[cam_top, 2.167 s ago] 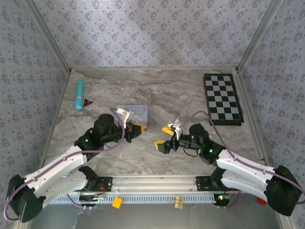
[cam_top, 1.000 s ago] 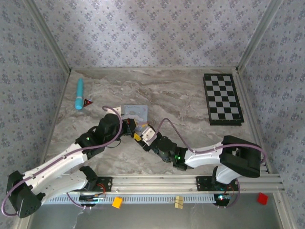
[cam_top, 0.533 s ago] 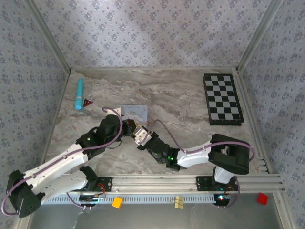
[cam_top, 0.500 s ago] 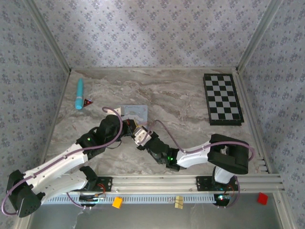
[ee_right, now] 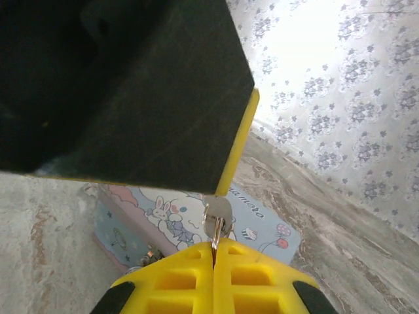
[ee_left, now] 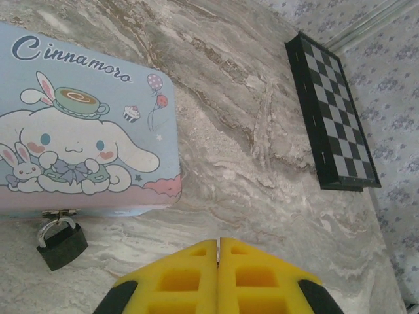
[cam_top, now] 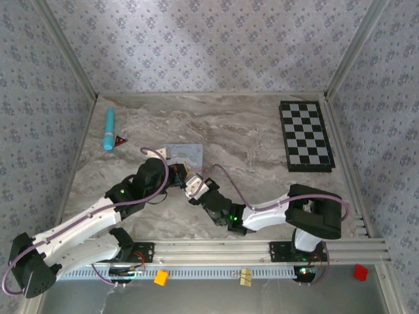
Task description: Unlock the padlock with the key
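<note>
Swung across from the right side of the table, the right arm now reaches to the middle, and its right gripper (cam_top: 190, 185) meets the left gripper (cam_top: 179, 177) just in front of the light-blue cartoon tin (cam_top: 185, 154); its jaws, apart a second ago, have clenched. In the right wrist view the right gripper (ee_right: 215, 247) grasps the silver key (ee_right: 217, 219), whose lower part is pinched in the seam between the yellow pads while its upper end reaches the yellow edge of a dark finger (ee_right: 131, 85) of the left arm above it. The left gripper (ee_left: 218, 243) is clenched too, pads pressed flat together; whether it also pinches the key cannot be told. The padlock (ee_left: 62, 241), small and black, lies on the marble table (ee_left: 249, 163) touching the tin's (ee_left: 78, 131) edge, its shackle through the tin's clasp. A chessboard (cam_top: 306, 135) lies well apart at the right.
</note>
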Action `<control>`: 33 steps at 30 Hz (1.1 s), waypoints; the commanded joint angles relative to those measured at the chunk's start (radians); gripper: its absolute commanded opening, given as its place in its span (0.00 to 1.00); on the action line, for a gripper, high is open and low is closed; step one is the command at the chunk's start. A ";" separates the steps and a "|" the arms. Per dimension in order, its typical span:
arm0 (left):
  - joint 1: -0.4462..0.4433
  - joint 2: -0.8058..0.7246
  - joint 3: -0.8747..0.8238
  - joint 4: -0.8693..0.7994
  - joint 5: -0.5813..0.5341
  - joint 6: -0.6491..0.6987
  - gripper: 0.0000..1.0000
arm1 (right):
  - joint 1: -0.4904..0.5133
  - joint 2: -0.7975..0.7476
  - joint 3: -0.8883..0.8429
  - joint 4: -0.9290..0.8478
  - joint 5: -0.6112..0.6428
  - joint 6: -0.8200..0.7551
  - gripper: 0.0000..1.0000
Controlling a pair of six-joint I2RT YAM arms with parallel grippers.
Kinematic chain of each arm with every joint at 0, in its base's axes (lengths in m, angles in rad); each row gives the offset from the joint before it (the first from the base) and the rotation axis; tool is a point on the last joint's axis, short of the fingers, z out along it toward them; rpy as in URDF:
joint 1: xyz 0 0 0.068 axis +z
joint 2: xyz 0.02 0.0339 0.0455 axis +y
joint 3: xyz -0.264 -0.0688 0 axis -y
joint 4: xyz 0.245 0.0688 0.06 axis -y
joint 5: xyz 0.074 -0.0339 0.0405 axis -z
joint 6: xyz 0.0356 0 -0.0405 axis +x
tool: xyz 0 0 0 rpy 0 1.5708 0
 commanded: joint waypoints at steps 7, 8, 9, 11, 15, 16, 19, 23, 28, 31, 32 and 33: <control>-0.018 -0.043 -0.037 0.126 0.046 0.150 0.00 | -0.117 -0.212 0.113 -0.569 -0.295 0.484 0.00; -0.018 -0.042 -0.036 0.131 0.055 0.176 0.00 | -0.132 -0.219 0.135 -0.628 -0.342 0.521 0.00; -0.019 -0.041 -0.032 0.132 0.059 0.197 0.00 | -0.142 -0.222 0.157 -0.683 -0.379 0.551 0.00; -0.019 -0.044 -0.032 0.143 0.071 0.233 0.00 | -0.162 -0.215 0.207 -0.798 -0.439 0.600 0.00; -0.019 -0.063 -0.042 0.183 0.096 0.270 0.00 | -0.210 -0.215 0.244 -0.894 -0.555 0.658 0.00; -0.019 -0.065 -0.043 0.190 0.105 0.278 0.00 | -0.227 -0.215 0.250 -0.912 -0.591 0.657 0.00; -0.021 -0.059 -0.047 0.207 0.128 0.288 0.00 | -0.264 -0.224 0.271 -0.959 -0.664 0.674 0.00; -0.021 -0.054 -0.055 0.198 0.113 0.290 0.00 | -0.276 -0.274 0.238 -0.916 -0.703 0.664 0.00; -0.022 -0.072 -0.067 0.199 0.109 0.302 0.00 | -0.377 -0.311 0.152 -0.778 -0.919 0.760 0.00; -0.022 -0.071 -0.068 0.204 0.122 0.308 0.00 | -0.411 -0.315 0.123 -0.722 -1.018 0.786 0.13; -0.022 -0.071 -0.068 0.207 0.125 0.308 0.00 | -0.416 -0.318 0.113 -0.703 -1.039 0.789 0.16; -0.021 -0.072 -0.071 0.211 0.128 0.310 0.00 | -0.419 -0.321 0.106 -0.687 -1.057 0.790 0.19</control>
